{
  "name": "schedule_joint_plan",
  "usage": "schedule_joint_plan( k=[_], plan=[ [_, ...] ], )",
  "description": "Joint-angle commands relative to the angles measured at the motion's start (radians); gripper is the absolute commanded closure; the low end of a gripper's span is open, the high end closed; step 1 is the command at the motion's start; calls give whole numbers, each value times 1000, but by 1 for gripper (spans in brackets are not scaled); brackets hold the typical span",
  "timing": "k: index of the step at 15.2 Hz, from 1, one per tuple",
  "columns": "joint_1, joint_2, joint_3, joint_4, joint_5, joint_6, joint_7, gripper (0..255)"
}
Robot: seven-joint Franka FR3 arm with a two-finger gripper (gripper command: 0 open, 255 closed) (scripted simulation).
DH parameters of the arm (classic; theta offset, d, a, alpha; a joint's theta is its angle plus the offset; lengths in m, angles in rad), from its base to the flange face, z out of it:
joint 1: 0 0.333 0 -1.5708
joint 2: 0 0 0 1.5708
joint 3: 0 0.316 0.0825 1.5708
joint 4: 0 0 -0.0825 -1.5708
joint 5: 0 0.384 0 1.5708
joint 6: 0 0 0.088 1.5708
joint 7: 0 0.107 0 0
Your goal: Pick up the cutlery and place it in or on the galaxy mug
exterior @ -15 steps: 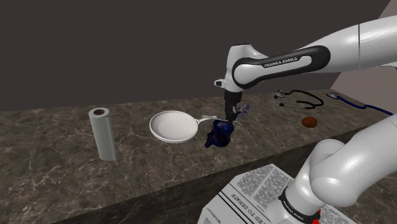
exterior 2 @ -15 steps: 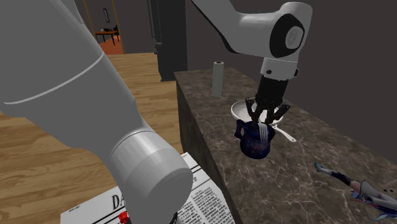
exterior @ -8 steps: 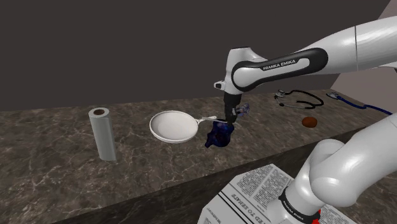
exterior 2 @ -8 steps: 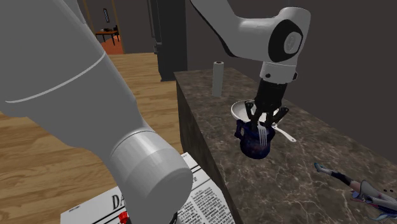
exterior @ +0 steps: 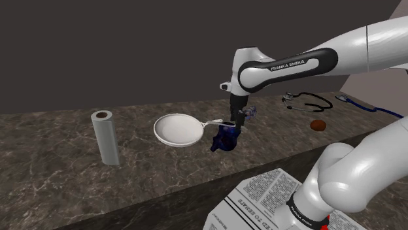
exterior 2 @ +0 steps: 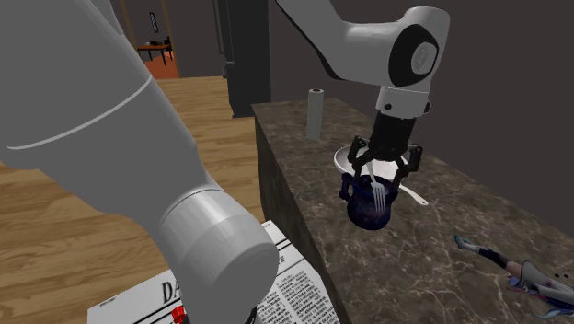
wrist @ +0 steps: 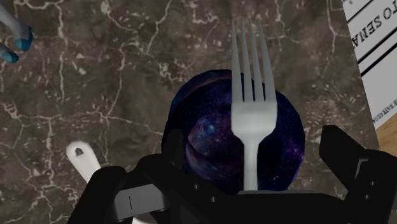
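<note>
Gripper (exterior 2: pixel 384 166) is held directly above the galaxy mug (exterior 2: pixel 368 210). Jaws are spread wide, nothing clamped.

Fork (wrist: pixel 253 108) is seen over the mug, handle end up by the gripper, tines down and away. Mug is sat on the dark marble-look counter (exterior: pixel 59 170), approx mid-counter.

Key relation:
- Fork lies straight below the jaws, between the 2 fingers, and appears touched by neither.
- Its long axis is approx vertical, so approx in line w/ the gripper's approach axis, tines pointed away from the palm.
- A slight lean against the rim is suggested in wrist view but can't be confirmed.

Judgement:
- Placement can't be confirmed as done, fork is seen over the mug, not inside it.
- A retreat is est. to be due only once the fork is seen at rest.
- A straight lift along the fork axis is called for then, w/ no lateral shift until fingertips are above the handle.

Risk: if the hand is moved sideways early, the handle could be caught by a finger, and the fork levered off or the mug tipped.

Surroundings:
- White frying pan (exterior: pixel 176 131) is just beside the mug, handle run toward it. A low swing that way should be avoided.
- Paper towel roll (exterior: pixel 104 137) and stethoscope (exterior: pixel 307 100) are well apart on opposite sides, no issue expected.
</note>
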Motion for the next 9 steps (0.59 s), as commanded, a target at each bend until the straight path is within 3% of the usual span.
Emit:
schedule_joint_plan(
  k=[1, 3, 9],
  plan=[
    [0, -12, 2, 45, 1, -57, -2, 0],
    [2, -21, 5, 99, 3, -119, -2, 0],
    [2, -21, 5, 99, 3, -119, -2, 0]
  ],
)
